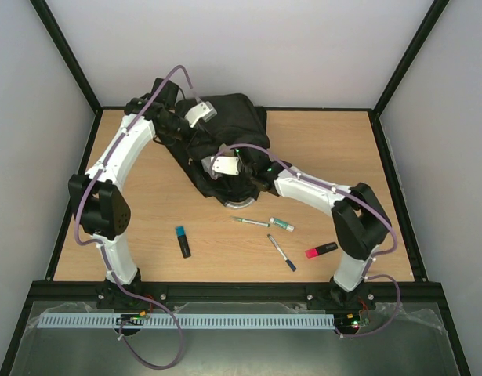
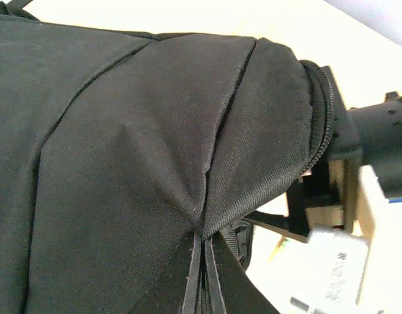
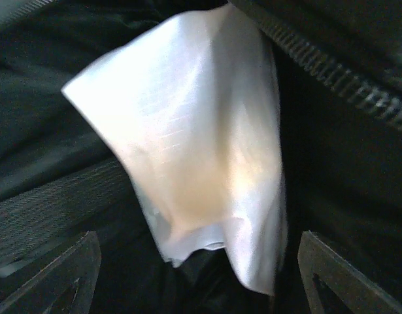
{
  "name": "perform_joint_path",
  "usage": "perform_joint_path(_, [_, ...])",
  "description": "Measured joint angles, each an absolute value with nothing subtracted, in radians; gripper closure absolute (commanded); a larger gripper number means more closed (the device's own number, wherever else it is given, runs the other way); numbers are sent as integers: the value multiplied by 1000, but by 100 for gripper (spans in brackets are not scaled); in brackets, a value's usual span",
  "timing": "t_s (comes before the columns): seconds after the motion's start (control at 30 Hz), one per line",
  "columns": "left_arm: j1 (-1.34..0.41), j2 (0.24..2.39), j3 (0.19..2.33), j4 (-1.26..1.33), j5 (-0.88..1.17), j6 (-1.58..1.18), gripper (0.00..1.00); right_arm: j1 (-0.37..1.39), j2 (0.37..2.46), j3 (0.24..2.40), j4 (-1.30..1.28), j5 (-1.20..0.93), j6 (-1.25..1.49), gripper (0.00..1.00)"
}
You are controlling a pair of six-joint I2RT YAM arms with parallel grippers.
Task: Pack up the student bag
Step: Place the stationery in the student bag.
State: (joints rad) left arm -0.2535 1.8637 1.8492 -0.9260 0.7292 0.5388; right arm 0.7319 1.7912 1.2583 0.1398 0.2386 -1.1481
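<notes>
**Left claw** (image 1: 182, 129): jaws were together, clamped on a fold of the student bag (image 1: 229, 117). The black fabric gathered into creases running to the grip. The bag lay directly ahead of this claw and extended to its right, resting on the table (image 1: 327, 149).

**Right claw** (image 3: 197, 261): jaws stood wide apart and gripped nothing, at the bag's near end. A whitish pouch (image 3: 201, 131) hung between the two fingers (image 3: 70, 275). The zip teeth (image 3: 331, 72) ran above and to the right of the pouch.

Behind the right claw, toward the arm bases, a blue-capped marker (image 1: 183, 241), a white pen (image 1: 281, 252) and a pink highlighter (image 1: 321, 251) lay apart from the bag.
</notes>
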Motion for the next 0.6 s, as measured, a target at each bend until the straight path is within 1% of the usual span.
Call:
perform_joint_path(0.33, [-249,1864,1826,-930,761,539,98,687,1644,1240,-221,45,-992,16])
perform_joint_path(0.47, [-247,1863,1821,-930,761,540,98,658,1605,1242,-332,-14,-937,20])
perform_joint_path(0.6, [-247,1862,1817,-930,760,543,98,650,1602,1242,-398,-49,-904,27])
